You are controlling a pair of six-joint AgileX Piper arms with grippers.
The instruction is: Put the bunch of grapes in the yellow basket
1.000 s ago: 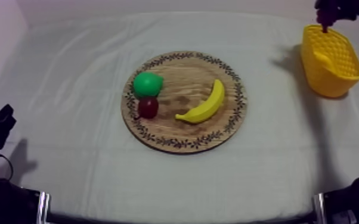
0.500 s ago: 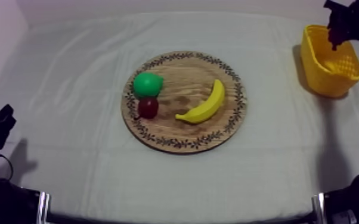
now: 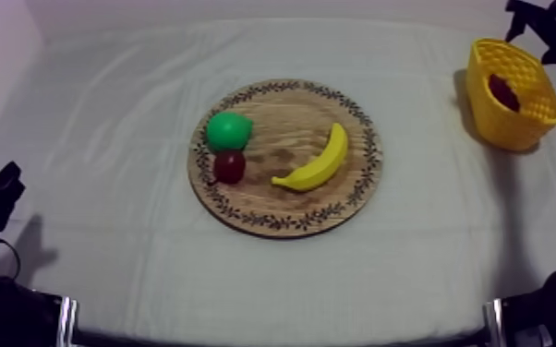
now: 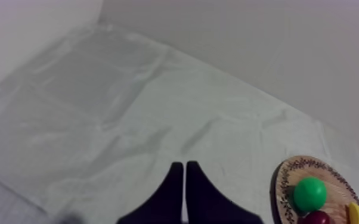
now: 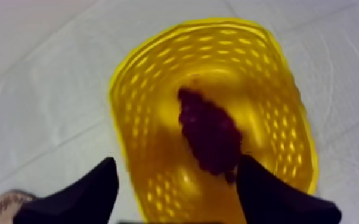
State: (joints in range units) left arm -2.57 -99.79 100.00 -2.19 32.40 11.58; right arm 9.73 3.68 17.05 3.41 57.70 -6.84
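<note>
**Grapes lying in the basket, right gripper released above it**

The right gripper (image 5: 176, 162) hangs over the yellow plastic basket (image 3: 511, 125), pointing down into its mouth. Its two black fingers (image 5: 92, 190) are spread wide, one to each side of the basket's floor, and they grip nothing. In the top view the right arm comes in just behind the basket's far rim.

The dark purple bunch of grapes (image 5: 209, 134) lies inside the basket on its floor. It is a knobbly, elongated cluster, clear of both fingers. The basket is an oval tub with slotted, lattice-like walls and a smooth, thick rim.

The round wooden board with a dark leaf-patterned rim (image 3: 282, 198) lies well apart from the basket, on the wrinkled grey-white cloth (image 3: 106, 111). It carries a smooth, curved yellow toy banana (image 3: 319, 161), a glossy green toy pear (image 3: 229, 129) and a small red fruit (image 3: 229, 166) that touches the pear.

The left gripper (image 4: 184, 167) rests low, farther from the basket than the board is. Its fingers are pressed together into a narrow wedge and hold nothing.
</note>
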